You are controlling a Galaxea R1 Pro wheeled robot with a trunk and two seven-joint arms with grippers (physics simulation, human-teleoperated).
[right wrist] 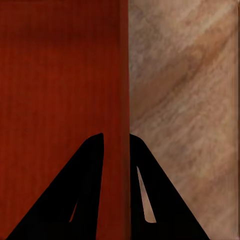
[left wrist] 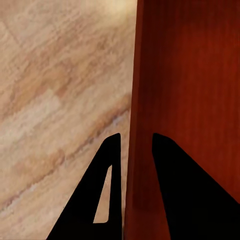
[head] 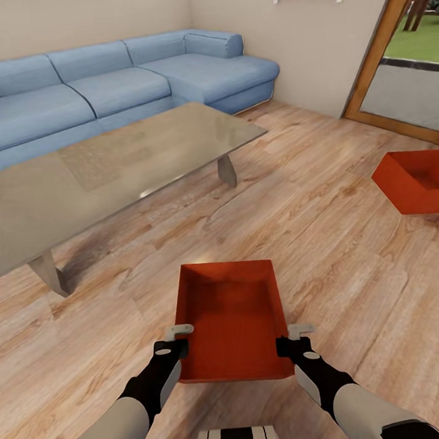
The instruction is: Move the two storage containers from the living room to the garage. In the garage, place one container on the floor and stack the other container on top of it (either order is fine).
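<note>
One red-orange storage container point(head: 233, 321) is right in front of me over the light wood floor of the living room. My left gripper point(head: 179, 339) is shut on its left wall, one finger inside and one outside. The left wrist view shows this gripper point(left wrist: 136, 136) astride that red wall point(left wrist: 185, 100). My right gripper point(head: 292, 338) grips the opposite wall the same way, and the right wrist view shows the gripper point(right wrist: 116, 135) pinching the wall point(right wrist: 60, 90). Whether the bin rests on the planks or hangs just above them, I cannot tell. The second storage container point(head: 420, 180) sits on the floor at the far right.
A glass coffee table point(head: 97, 170) stands ahead to the left, with a blue sectional sofa point(head: 116, 82) behind it along the beige wall. A wood-framed doorway point(head: 391, 54) opens at the back right. Bare plank floor point(head: 326, 237) lies between the two bins.
</note>
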